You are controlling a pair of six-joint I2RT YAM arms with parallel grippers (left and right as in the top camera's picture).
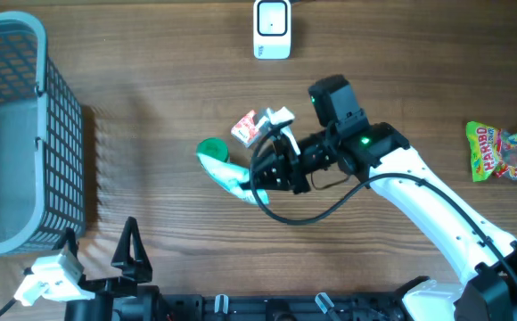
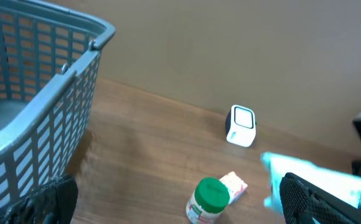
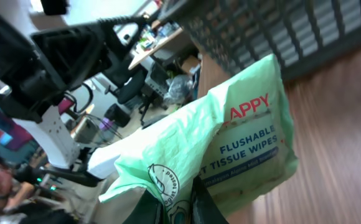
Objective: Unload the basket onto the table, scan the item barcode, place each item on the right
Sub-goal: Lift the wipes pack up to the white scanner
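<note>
Overhead shows a wood-grain tabletop (image 1: 151, 71) with a grey mesh basket (image 1: 62, 134) at left, a white barcode scanner (image 1: 272, 28) at the far edge and a Haribo bag (image 1: 504, 152) at right. The right wrist view catches a blurred office. Closed right fingers (image 3: 150, 204) pinch the flushable wipes pack (image 3: 243, 130) by its edge, mid-table beside a green-lidded jar (image 1: 212, 149). The left fingers (image 1: 130, 248) are spread wide, holding nothing.

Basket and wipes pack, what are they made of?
Basket: looks like stiff grey-blue plastic, matte, moulded into an open grid. Wipes pack: probably thin soft plastic film, pale green, slightly shiny, creased and crumpled, with printed lettering.
</note>
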